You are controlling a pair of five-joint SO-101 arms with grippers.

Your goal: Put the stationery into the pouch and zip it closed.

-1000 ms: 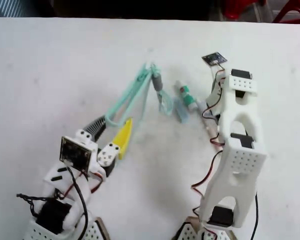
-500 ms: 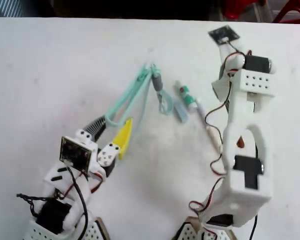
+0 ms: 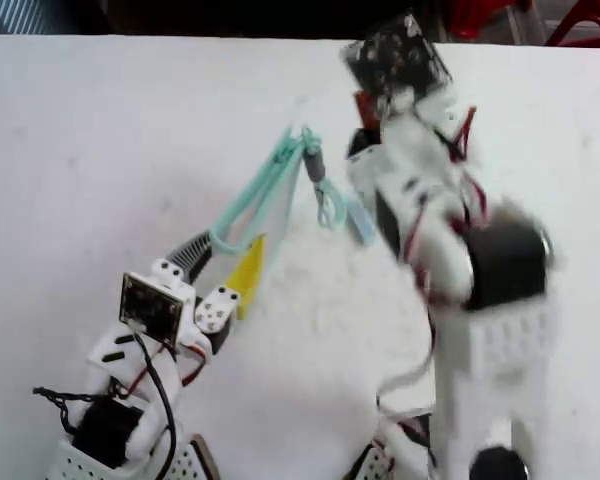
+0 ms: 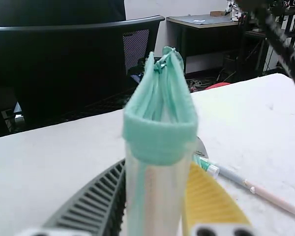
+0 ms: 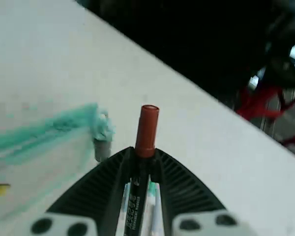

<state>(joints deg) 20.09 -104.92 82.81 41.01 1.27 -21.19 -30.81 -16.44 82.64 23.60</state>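
My left gripper (image 3: pixel 220 252) is shut on the near end of a clear pouch (image 3: pixel 270 205) with a teal zipper edge, holding it between a grey and a yellow finger (image 3: pixel 246 270). In the left wrist view the pouch (image 4: pixel 160 132) stands upright in that gripper (image 4: pixel 156 169). My right gripper (image 5: pixel 145 152) is shut on a marker (image 5: pixel 148 129) with a red-brown cap and hangs above the table near the pouch's far end (image 5: pixel 54 130). In the high view the right arm (image 3: pixel 430 210) is raised over the other stationery.
A white tube with a teal band (image 4: pixel 209 168) and a pale pen lie on the white table (image 3: pixel 100 140) beside the pouch. A small blue piece (image 3: pixel 360 222) lies by the pouch's grey zipper pull (image 3: pixel 314 166). A dark chair (image 4: pixel 64 59) stands beyond the table edge.
The right arm has risen from the table and swung toward the pouch's far end, carrying the marker. The left arm and pouch have stayed put.
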